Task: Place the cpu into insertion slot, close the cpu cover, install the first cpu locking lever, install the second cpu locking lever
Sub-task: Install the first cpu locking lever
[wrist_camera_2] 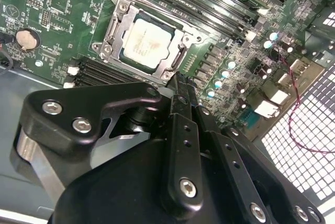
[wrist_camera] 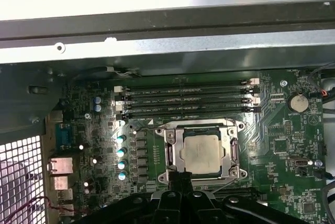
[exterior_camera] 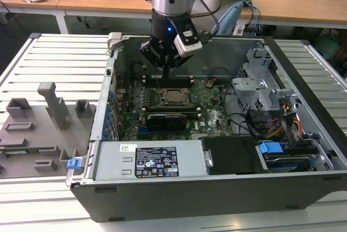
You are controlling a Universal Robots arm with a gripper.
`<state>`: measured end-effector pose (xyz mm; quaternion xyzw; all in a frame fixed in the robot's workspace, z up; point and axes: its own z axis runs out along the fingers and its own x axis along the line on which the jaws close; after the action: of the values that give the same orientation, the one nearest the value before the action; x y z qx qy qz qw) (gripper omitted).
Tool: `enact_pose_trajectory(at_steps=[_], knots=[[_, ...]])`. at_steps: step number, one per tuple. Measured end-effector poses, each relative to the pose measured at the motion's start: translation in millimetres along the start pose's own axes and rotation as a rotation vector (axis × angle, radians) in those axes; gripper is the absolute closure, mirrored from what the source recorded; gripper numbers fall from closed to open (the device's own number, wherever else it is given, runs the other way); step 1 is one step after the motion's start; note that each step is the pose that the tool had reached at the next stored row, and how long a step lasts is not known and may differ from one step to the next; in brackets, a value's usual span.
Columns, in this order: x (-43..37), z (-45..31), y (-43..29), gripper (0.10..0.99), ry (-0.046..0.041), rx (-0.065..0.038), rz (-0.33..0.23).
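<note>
The cpu (wrist_camera_2: 142, 43) (wrist_camera: 201, 153) lies flat in the insertion slot (wrist_camera: 201, 131) on the green motherboard, its pale metal face up. The cpu cover (wrist_camera_2: 112, 38) (wrist_camera: 172, 150) lies down around it as a silver frame. In the exterior view the cpu (exterior_camera: 174, 96) sits just in front of my gripper (exterior_camera: 165, 73), which points down into the case. In both wrist views the gripper (wrist_camera_2: 178, 80) (wrist_camera: 180, 174) is shut, with nothing held, and its tip hovers at the socket's edge. I cannot tell how the locking levers stand.
Black memory slots (wrist_camera: 186, 98) run beside the socket. The open computer case (exterior_camera: 303, 88) holds a drive cage (exterior_camera: 260, 88), loose cables (exterior_camera: 271, 123) and a power supply (exterior_camera: 154, 161). A grey fixture plate (exterior_camera: 38, 129) lies at the exterior view's left.
</note>
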<state>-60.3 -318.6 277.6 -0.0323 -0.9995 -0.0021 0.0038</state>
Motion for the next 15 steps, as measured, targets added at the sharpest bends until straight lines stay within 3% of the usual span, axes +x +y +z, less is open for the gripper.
enact_pose_trajectory(at_steps=[4, 12, 15], knots=[[3.7, 3.5, -0.3, 0.980, 0.0000, 0.000, 0.000], [22.3, 9.8, -1.5, 0.980, -0.0054, 0.000, -0.002], [23.3, 11.0, -1.5, 0.980, -0.0056, 0.000, -0.003]])
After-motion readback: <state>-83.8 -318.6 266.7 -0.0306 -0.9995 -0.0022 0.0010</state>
